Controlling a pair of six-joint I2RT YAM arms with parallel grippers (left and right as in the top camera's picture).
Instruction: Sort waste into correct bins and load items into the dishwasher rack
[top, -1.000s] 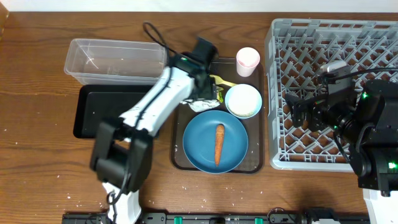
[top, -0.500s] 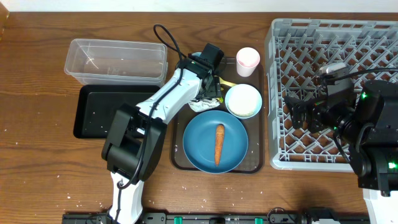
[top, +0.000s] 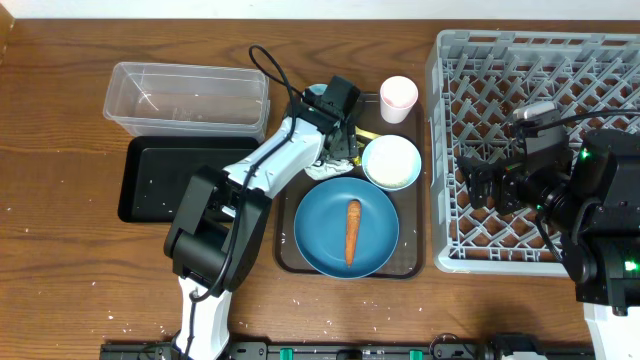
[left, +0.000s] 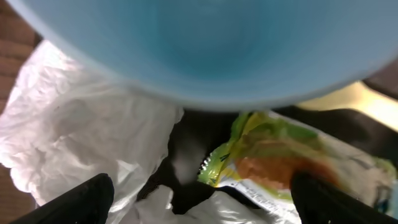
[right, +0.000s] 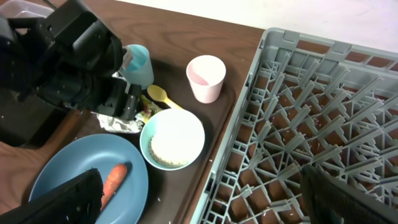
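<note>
Left gripper (left: 202, 202) stands open, both fingers spread wide and empty, poised over the far left corner of the brown serving tray (top: 412, 268), just short of the light blue cup (left: 205, 50). Directly ahead, between the fingers, lies the yellow-green snack wrapper (left: 280, 155), offset toward the right finger in the wrist view; its long axis appears to run roughly across the gap between the fingers, so a closing stroke would likely meet its ends rather than its flat sides. Crumpled white tissue (left: 81, 124) lies toward the other finger, touching the wrapper and partly under it. A yellow spoon (right: 158, 94) lies just beyond the wrapper. Right gripper (right: 208, 199), likewise open and empty, hovers over the dishwasher rack (top: 450, 60), well apart from the waste; the left arm is plainly the nearer. The clear tub (top: 120, 110) and black tray (top: 135, 200) sit on the tabletop to the left.
</note>
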